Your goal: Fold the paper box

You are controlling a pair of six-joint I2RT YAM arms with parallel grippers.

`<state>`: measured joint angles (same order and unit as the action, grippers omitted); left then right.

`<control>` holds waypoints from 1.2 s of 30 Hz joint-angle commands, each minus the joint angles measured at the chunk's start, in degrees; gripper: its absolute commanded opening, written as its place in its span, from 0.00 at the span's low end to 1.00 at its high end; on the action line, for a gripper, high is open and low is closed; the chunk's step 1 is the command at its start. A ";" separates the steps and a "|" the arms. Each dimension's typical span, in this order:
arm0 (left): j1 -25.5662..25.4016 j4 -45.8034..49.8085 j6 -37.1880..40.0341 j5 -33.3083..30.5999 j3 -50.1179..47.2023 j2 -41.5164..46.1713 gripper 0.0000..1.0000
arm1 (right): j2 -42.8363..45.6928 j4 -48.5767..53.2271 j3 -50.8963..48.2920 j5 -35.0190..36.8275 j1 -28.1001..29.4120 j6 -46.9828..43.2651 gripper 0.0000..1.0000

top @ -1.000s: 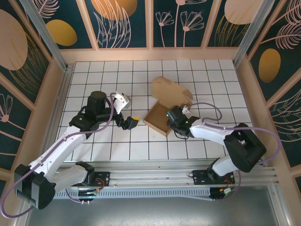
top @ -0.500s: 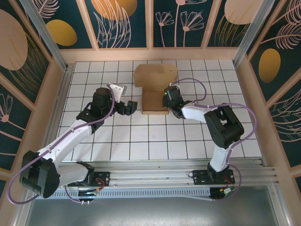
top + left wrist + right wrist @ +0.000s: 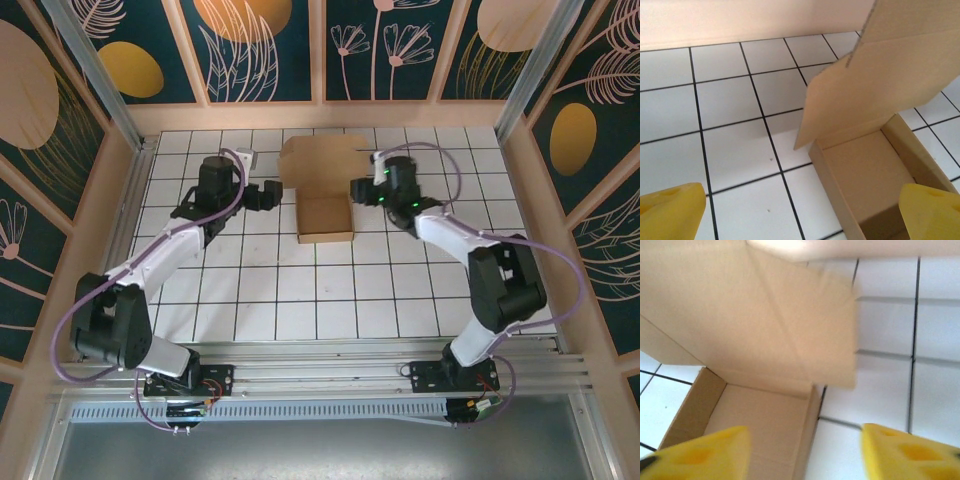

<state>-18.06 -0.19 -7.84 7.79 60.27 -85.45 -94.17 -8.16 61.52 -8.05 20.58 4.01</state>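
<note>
Two things have been changed: the paper box (image 3: 325, 215) has been pushed to the far middle of the table (image 3: 250, 300) and let go by the right gripper (image 3: 362, 190), now spread apart. The left gripper (image 3: 268, 195) is held wide too. The lid (image 3: 320, 160) is likely to be shut next.

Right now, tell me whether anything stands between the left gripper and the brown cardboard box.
Nothing visible does. Bare white tiled table separates the open left gripper from the open-lidded brown cardboard box, whose left wall faces it.
</note>
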 commanded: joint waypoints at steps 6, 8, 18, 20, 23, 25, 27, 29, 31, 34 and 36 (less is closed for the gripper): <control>1.75 1.68 10.41 12.11 11.11 -11.30 0.99 | -10.36 7.32 15.66 -32.98 -9.65 -11.62 0.69; 2.05 1.76 11.30 12.33 13.03 -13.67 0.99 | -13.41 7.74 18.98 -36.11 -9.78 -13.09 0.68; 4.51 2.85 14.94 18.83 19.63 -21.99 0.99 | -20.64 5.96 24.61 -38.17 -10.10 -13.77 0.53; 4.62 2.53 14.74 19.91 20.31 -22.87 0.99 | -21.22 5.90 24.71 -38.35 -10.12 -13.29 0.48; 4.64 1.43 13.78 20.61 21.25 -24.30 0.94 | -21.04 4.59 23.67 -38.18 -10.04 -12.39 0.43; 4.62 1.33 13.14 20.77 22.44 -25.51 0.87 | -20.60 3.78 22.86 -37.58 -10.03 -11.94 0.40; 4.62 1.33 12.82 20.95 23.20 -26.42 0.81 | -20.21 3.10 22.22 -36.51 -10.01 -11.13 0.36; 4.63 1.20 12.45 21.88 23.42 -26.79 0.69 | -19.93 2.66 21.68 -35.08 -9.73 -10.38 0.32; 4.62 0.44 11.48 23.32 22.89 -26.70 0.56 | -19.49 1.85 20.92 -33.07 -9.19 -9.20 0.29; 4.62 -1.27 9.39 24.78 21.22 -25.92 0.41 | -18.23 -0.42 18.86 -29.72 -7.68 -7.53 0.25; 4.63 -3.31 7.80 25.16 19.18 -24.83 0.32 | -17.19 -1.67 17.61 -27.09 -6.51 -6.64 0.24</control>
<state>-13.54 -0.14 2.02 29.98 81.45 -111.39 -114.54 -7.09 81.23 -39.51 11.97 -4.95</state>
